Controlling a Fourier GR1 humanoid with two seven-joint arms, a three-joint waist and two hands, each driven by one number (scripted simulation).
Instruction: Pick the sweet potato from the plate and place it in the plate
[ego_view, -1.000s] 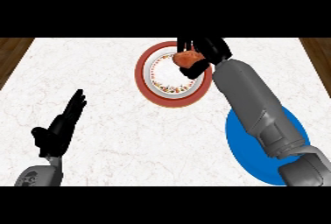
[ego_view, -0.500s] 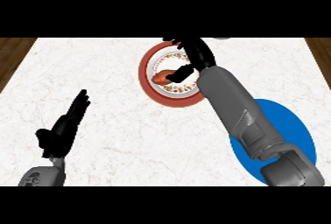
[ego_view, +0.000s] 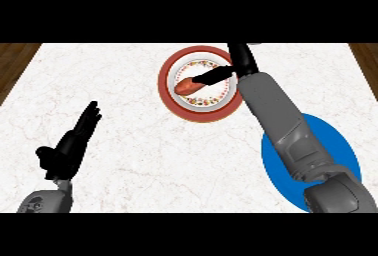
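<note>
- The right hand's fingers (ego_view: 218, 75) are straight. One black digit stretches left over the plate's middle, and its tip touches the right end of the sweet potato (ego_view: 189, 86). The others point towards the counter's far edge, and none curls round the potato.
- The right hand (ego_view: 240, 57) hangs over the right side of the red-rimmed plate (ego_view: 167, 75).
- The sweet potato lies on that plate's white, patterned centre, tilted, with its left end lower in the view.
- The grey right forearm (ego_view: 277, 115) runs down to the lower right and crosses the blue plate (ego_view: 336, 147), which sits near the counter's right side, well apart from the red-rimmed one.
- The left hand (ego_view: 70, 145) rests at the lower left, open, with straight fingers pointing up and slightly right over the white marble counter (ego_view: 125, 70).
</note>
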